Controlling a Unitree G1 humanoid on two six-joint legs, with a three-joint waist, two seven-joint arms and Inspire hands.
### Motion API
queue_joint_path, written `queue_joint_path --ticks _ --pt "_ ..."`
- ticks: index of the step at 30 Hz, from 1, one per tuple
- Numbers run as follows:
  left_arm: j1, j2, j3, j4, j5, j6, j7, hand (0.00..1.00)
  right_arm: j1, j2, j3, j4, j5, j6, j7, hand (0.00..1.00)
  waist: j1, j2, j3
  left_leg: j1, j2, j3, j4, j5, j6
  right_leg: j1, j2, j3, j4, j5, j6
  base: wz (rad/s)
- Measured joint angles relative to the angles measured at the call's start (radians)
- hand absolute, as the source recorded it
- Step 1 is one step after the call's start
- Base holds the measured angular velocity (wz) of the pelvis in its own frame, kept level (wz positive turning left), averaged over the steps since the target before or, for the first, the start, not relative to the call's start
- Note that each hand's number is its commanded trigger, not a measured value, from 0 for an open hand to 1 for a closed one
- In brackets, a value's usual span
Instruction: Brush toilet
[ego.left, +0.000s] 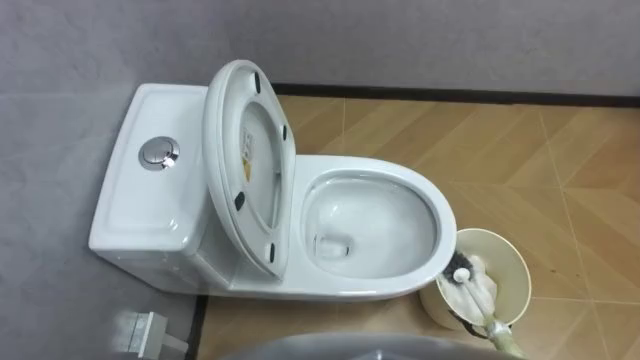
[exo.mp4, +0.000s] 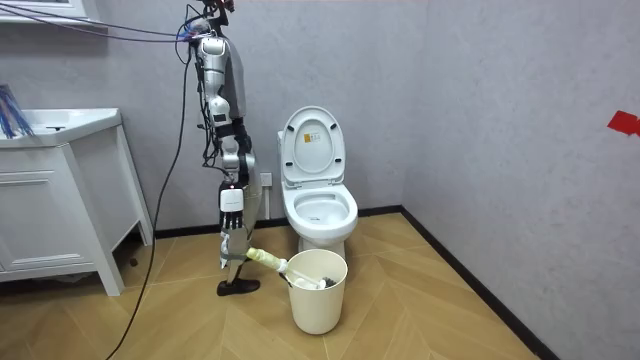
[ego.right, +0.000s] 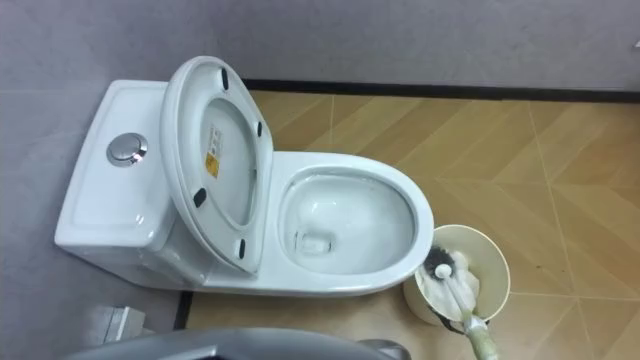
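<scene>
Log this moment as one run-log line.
white ceramic toilet: lid up | white toilet brush: head in round cream bin | right hand: at brush handle

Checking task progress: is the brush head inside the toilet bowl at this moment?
No, the brush head sits in the cream bucket on the floor beside the toilet.

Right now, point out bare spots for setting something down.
Bare: herringbone wood floor between the white ceramic toilet and the black skirting; tank lid beside the chrome flush button. Crowded: beside the toilet's front, the cream round bin holding the white brush.
</scene>
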Motion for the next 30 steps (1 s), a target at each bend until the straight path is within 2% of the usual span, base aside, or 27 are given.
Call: queue_joint_path --ticks 10,14,22,25,30 --pt "0.006 -0.001 -0.017 0.002 -0.002 0.0 0.0 0.0 0.002 0.001 0.0 0.044 0.006 0.001 -0.019 0.0 -0.001 0.003 -0.0009 0.018 0.006 0.015 -0.003 0.0 0.0 0.006 0.002 0.019 0.001 0.0 0.0 -0.05" --pt "0.006 -0.002 -0.014 0.002 -0.017 0.005 0.0 0.0 0.002 0.001 -0.032 0.058 0.051 0.003 -0.044 0.0 -0.002 0.001 -0.0011 0.029 0.005 0.014 -0.002 0.0 0.0 0.017 0.002 0.015 0.001 0.0 -0.001 0.0" --pt "0.018 -0.006 0.053 0.001 -0.016 0.013 0.0 0.0 0.021 0.001 -0.167 0.064 0.178 0.004 -0.1 0.0 -0.012 -0.003 -0.0017 0.03 0.005 0.014 -0.002 0.0 0.0 0.018 0.002 0.016 0.001 -0.001 -0.001 0.0" --pt "0.032 -0.006 0.085 -0.001 -0.016 0.015 0.0 0.0 0.03 -0.002 -0.215 0.068 0.239 0.004 -0.129 0.0 -0.028 -0.005 -0.0014 0.03 0.005 0.015 -0.003 0.0 0.0 0.016 0.002 0.016 0.001 -0.001 -0.001 0.0" --pt "0.05 -0.003 0.16 -0.023 -0.016 0.016 0.007 0.0 0.044 -0.029 -0.332 0.072 0.392 0.003 -0.194 0.0 -0.035 -0.013 -0.001 0.028 0.005 0.012 -0.004 0.0 0.0 0.016 0.001 0.014 -0.001 -0.001 -0.001 0.0"
